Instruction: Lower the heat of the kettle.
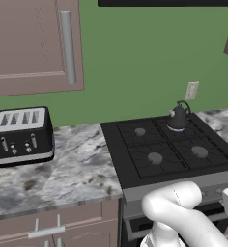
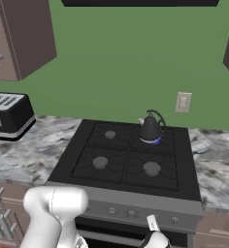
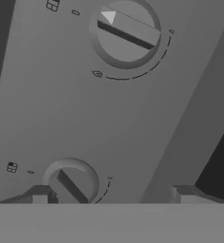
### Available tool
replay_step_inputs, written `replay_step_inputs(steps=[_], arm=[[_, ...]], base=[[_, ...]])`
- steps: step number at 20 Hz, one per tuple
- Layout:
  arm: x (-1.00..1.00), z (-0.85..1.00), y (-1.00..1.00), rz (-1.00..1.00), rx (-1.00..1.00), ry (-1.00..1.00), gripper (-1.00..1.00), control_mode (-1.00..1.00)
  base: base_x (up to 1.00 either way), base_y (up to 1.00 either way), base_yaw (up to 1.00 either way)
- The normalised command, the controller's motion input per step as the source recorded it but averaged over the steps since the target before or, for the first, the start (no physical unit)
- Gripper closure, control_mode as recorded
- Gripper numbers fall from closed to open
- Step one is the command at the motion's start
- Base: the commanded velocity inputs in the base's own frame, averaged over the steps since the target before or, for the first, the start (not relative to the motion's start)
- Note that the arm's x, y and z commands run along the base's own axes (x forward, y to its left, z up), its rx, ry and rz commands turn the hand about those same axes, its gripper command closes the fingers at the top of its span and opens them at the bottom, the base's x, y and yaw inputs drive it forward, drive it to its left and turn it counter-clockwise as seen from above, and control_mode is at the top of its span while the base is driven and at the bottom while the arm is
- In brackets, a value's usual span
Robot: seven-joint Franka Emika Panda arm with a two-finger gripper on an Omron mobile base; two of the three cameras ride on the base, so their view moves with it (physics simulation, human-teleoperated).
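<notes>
The small dark kettle (image 1: 178, 117) (image 2: 150, 128) stands on the stove's back right burner, with a bluish ring under its base. My gripper (image 3: 111, 197) is low in front of the stove's grey control panel (image 3: 61, 109), close to it and open. Two round knobs show on the panel. The upper knob (image 3: 126, 32) has a raised bar and a white pointer. The lower knob (image 3: 72, 182) sits just inside my left fingertip (image 3: 38, 194), not gripped. In the right base view the hand (image 2: 153, 224) hangs below the knob row.
A black-and-silver four-slot toaster (image 1: 22, 135) stands on the marble counter (image 1: 77, 169) left of the black stove top (image 1: 169, 147). A wall outlet (image 1: 192, 90) sits behind the kettle. Cabinets hang at the upper left, and drawers lie under the counter.
</notes>
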Motion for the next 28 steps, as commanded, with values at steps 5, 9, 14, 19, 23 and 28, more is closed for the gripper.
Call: replay_step_inputs(steps=[5,9,14,19,23,28], arm=[[0.0,0.41,-0.01,0.0,0.07,-0.01,1.0,-1.0],[0.01,0.27,0.0,0.0,0.03,0.0,1.0,-1.0],[0.06,0.01,0.0,0.0,0.03,-0.03,1.0,-1.0],[0.13,0.0,0.0,0.0,0.06,-0.02,1.0,-1.0],[0.01,0.0,0.0,0.0,0.11,-0.04,1.0,-1.0],[-0.05,0.0,0.0,0.01,0.17,-0.03,1.0,-1.0]], base=[[0.0,0.0,0.0],[0.0,0.0,0.0],[0.0,0.0,0.0],[0.0,0.0,0.0],[0.0,0.0,0.0],[0.0,0.0,0.0]])
